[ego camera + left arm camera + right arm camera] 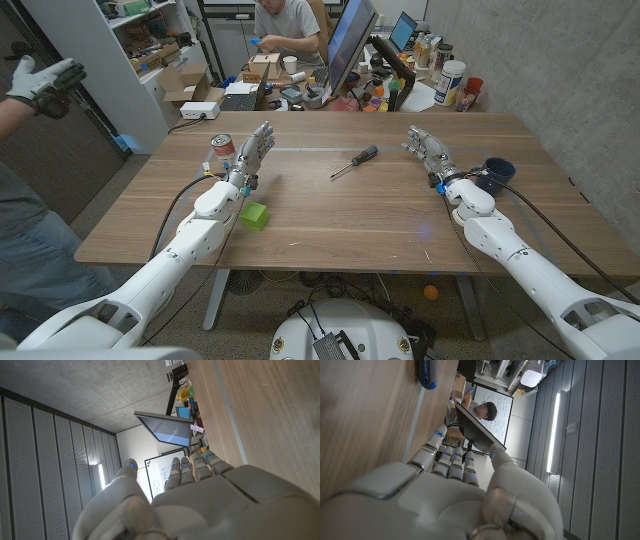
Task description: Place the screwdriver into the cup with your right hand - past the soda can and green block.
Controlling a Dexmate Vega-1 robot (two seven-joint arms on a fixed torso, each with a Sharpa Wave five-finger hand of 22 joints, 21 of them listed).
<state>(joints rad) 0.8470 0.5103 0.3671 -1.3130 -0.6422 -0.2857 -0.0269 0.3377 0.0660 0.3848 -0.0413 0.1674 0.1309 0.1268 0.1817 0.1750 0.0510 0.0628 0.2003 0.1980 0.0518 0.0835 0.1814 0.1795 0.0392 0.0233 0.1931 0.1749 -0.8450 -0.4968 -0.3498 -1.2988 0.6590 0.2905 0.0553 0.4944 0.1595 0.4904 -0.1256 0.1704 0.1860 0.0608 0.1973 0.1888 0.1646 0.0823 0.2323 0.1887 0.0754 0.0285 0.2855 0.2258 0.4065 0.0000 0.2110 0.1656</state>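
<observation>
A screwdriver [355,161] with a dark blue handle lies on the wooden table near the middle, toward the far side; its handle end [427,372] shows in the right wrist view. A dark blue cup [497,171] stands at the right, just beyond my right forearm. My right hand [427,150] stands open, holding nothing, to the right of the screwdriver and left of the cup. A red soda can [223,148] stands at the left, beside my left hand [252,155], which is open and holds nothing. A green block [254,215] sits next to my left forearm.
A person's gloved hand [40,78] is raised at the far left. Behind the table's far edge are a laptop screen [347,42], boxes, bottles and a seated person [285,25]. A grey wall runs along the right side.
</observation>
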